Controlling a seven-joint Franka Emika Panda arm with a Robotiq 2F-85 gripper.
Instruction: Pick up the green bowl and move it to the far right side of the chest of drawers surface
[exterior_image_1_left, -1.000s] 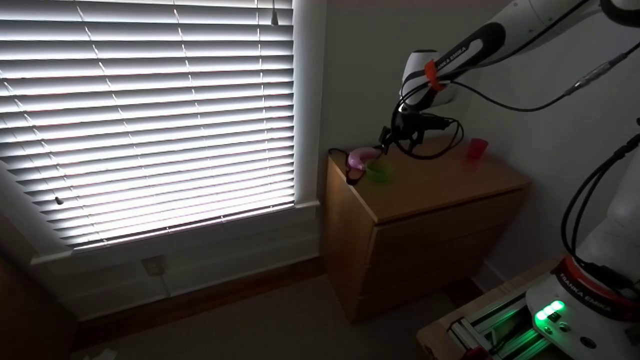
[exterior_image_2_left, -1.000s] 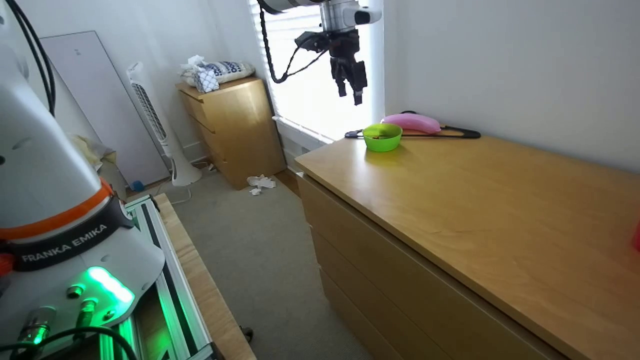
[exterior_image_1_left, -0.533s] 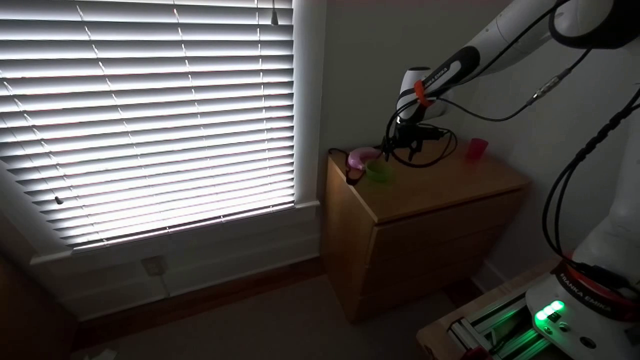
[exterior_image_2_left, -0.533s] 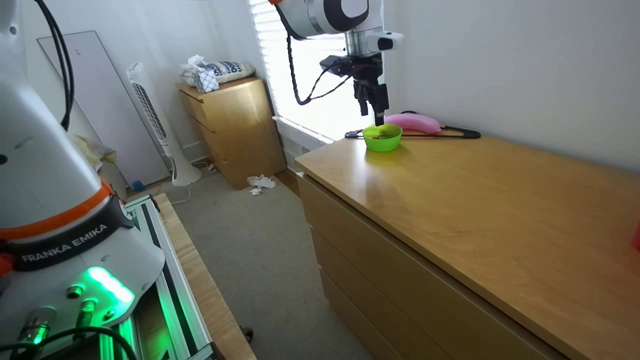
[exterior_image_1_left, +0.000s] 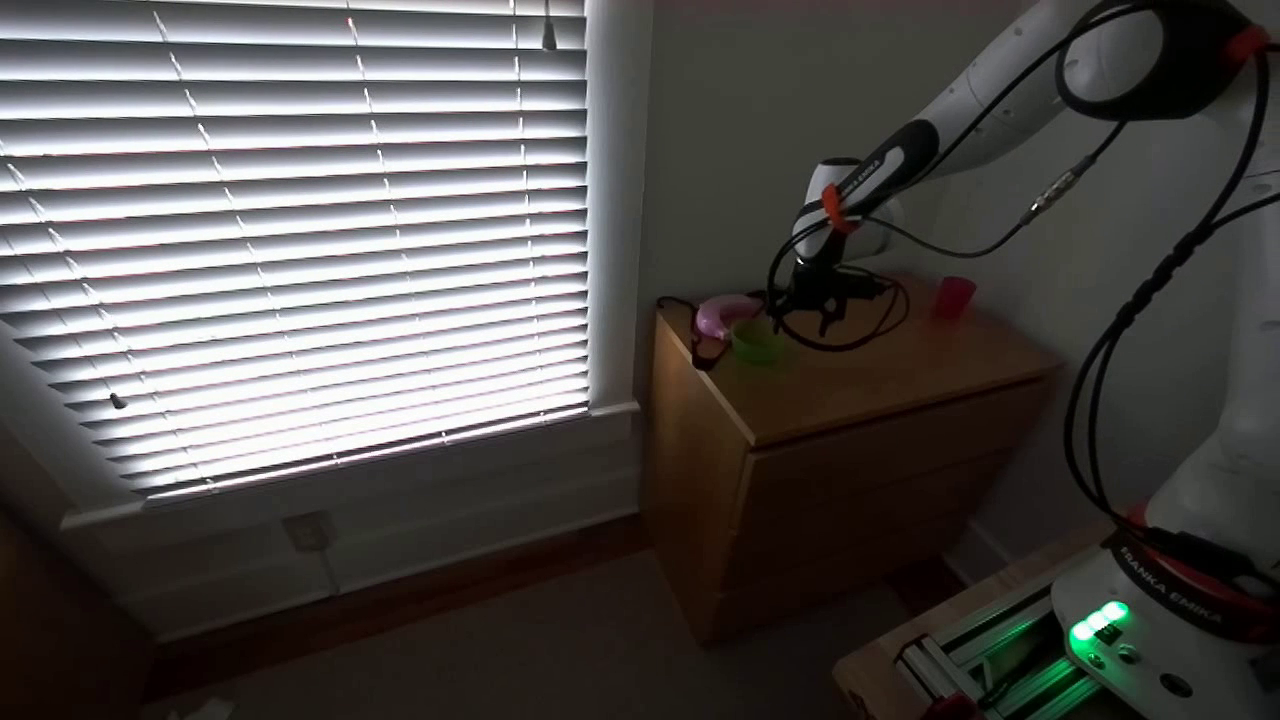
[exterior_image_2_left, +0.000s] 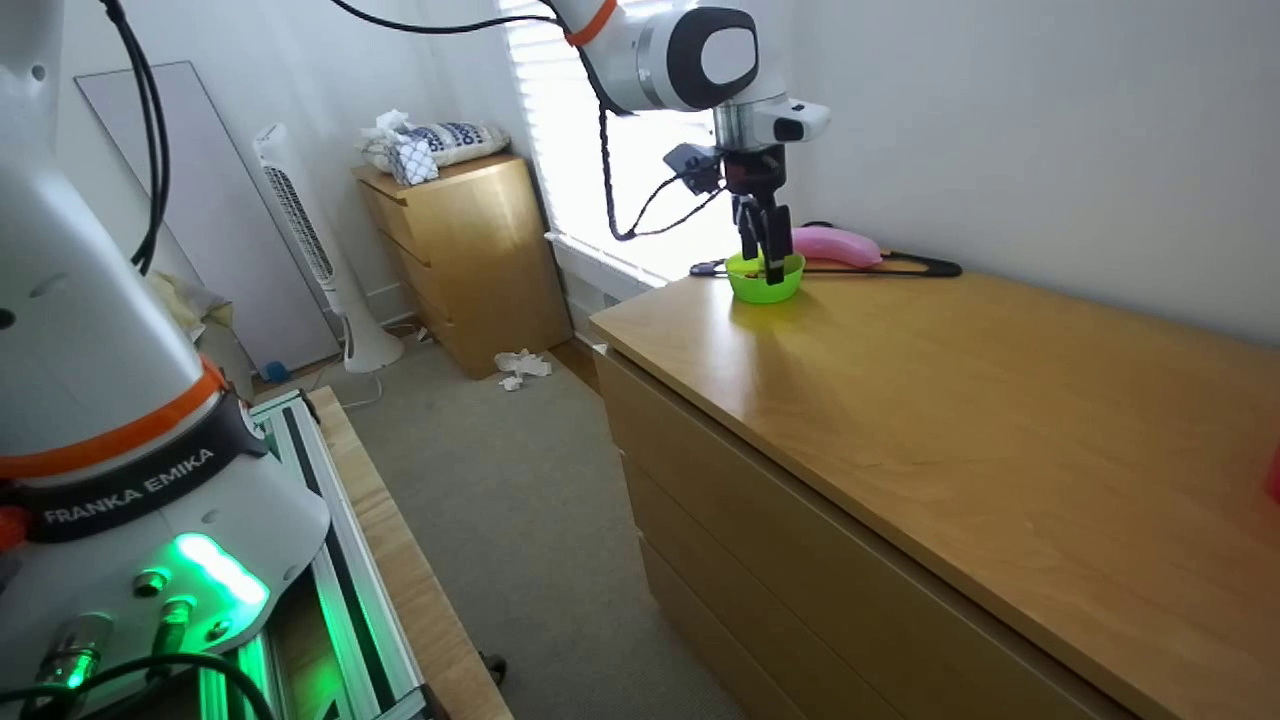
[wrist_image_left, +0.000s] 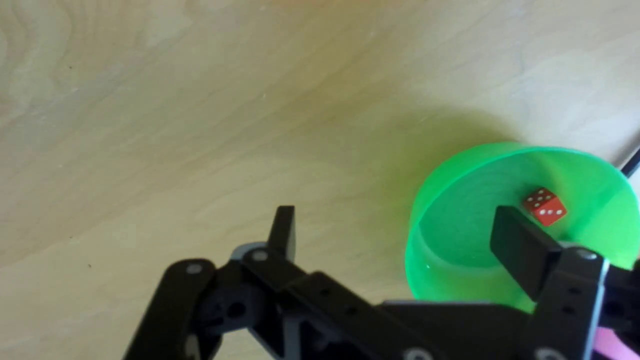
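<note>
The small green bowl (exterior_image_1_left: 752, 347) (exterior_image_2_left: 766, 291) (wrist_image_left: 467, 220) stands upright on the chest of drawers (exterior_image_1_left: 880, 390) (exterior_image_2_left: 950, 450), near its window end. A red die (wrist_image_left: 546, 206) lies inside it. My gripper (exterior_image_1_left: 802, 326) (exterior_image_2_left: 762, 264) (wrist_image_left: 395, 220) points down at the bowl with its fingers wide apart. In the wrist view one finger is over the bowl's inside and the other is outside over the wooden top, with the bowl's near wall between them. The fingers do not visibly touch the wall. The gripper partly hides the bowl.
A pink lumpy object (exterior_image_1_left: 722, 316) (exterior_image_2_left: 838, 246) lies right behind the bowl, on a black hanger-like frame (exterior_image_2_left: 925, 266). A red-pink cup (exterior_image_1_left: 954, 297) stands toward the chest's opposite end. A wall runs along the chest's back edge.
My gripper has come down from above the chest to the bowl, and its fingertips are now at the bowl's rim. The bowl and the other objects have not moved.
</note>
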